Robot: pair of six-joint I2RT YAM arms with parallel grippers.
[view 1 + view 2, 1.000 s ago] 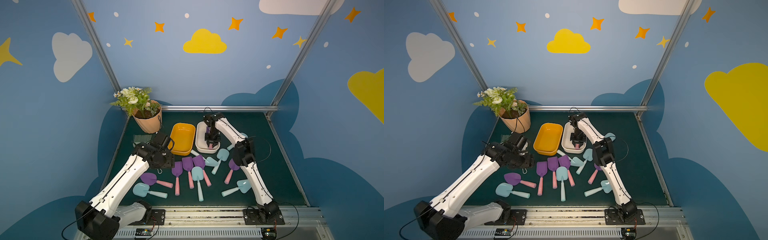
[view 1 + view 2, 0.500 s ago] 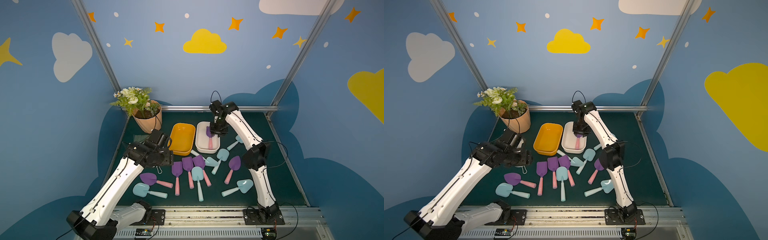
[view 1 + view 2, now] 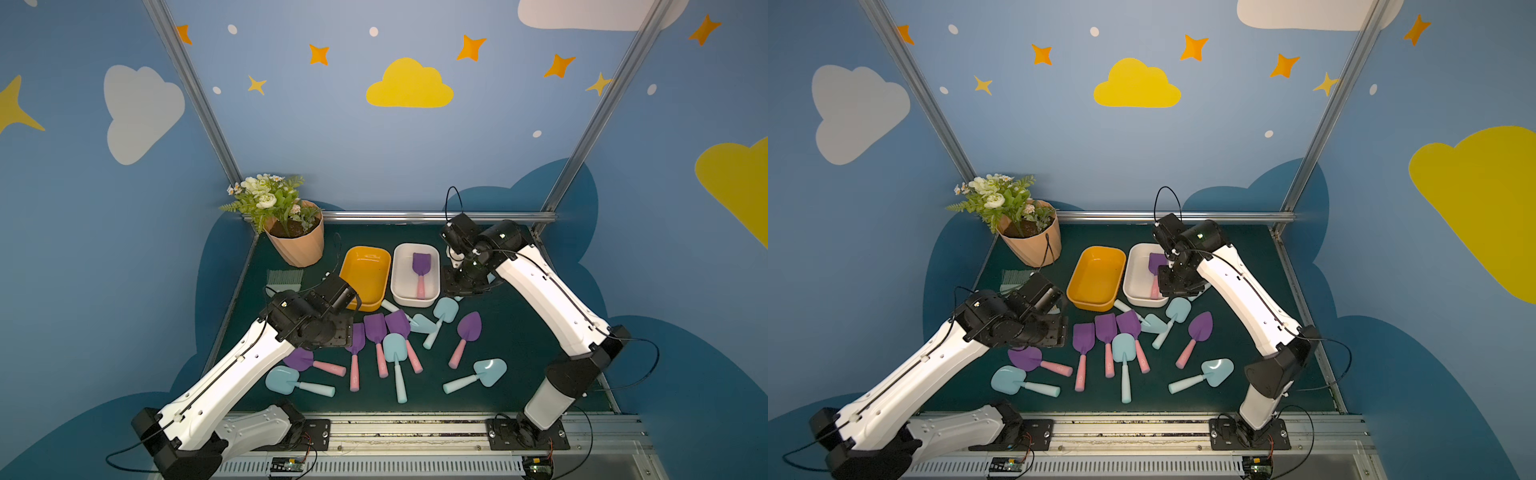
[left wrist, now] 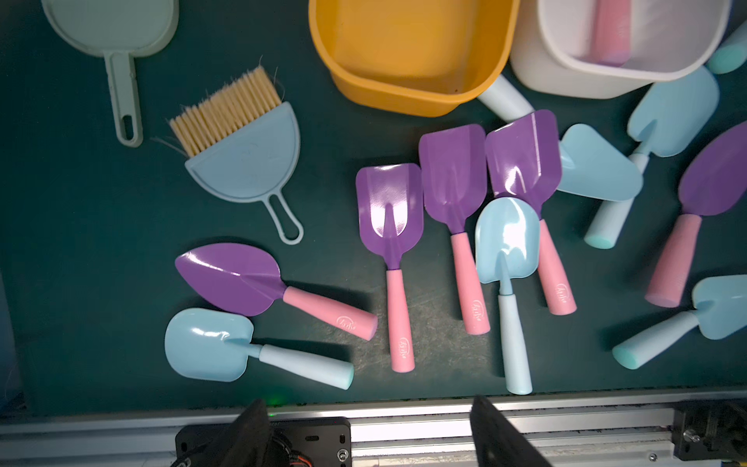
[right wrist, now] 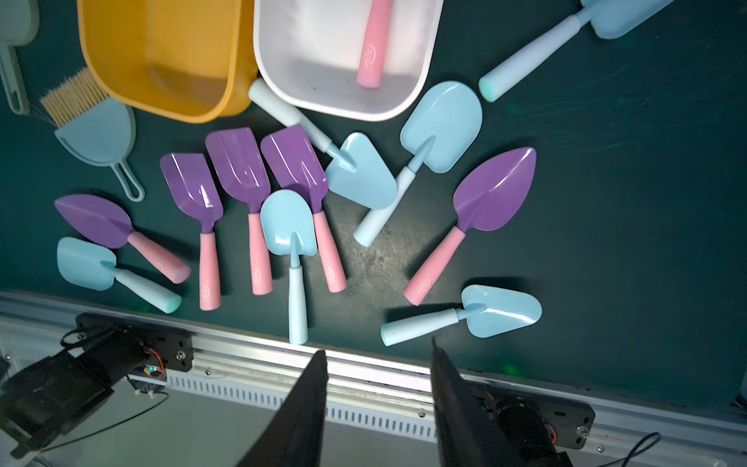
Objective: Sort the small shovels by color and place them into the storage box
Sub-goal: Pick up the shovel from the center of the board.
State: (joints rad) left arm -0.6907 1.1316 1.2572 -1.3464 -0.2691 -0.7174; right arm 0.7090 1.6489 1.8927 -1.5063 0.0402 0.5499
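Note:
A purple shovel with a pink handle (image 3: 421,268) lies in the white storage box (image 3: 400,272). The yellow-orange storage box (image 3: 351,266) beside it holds nothing. Several purple shovels (image 3: 376,332) and pale blue shovels (image 3: 478,376) are scattered on the dark green mat in front of both boxes. My right gripper (image 5: 378,388) hangs open and empty, up above the mat just right of the white box. My left gripper (image 4: 372,424) is open wide and empty, held above the mat in front and a little left of the yellow-orange box.
A peach flowerpot with flowers (image 3: 297,243) stands at the back left. A bristle brush (image 3: 284,276) lies near it, with a mint dustpan (image 4: 246,161) beside. An aluminium rail (image 3: 395,428) runs along the front edge.
My right gripper rose out of the white box and drew back to its right, leaving the purple shovel lying inside. The left arm shifted slightly.

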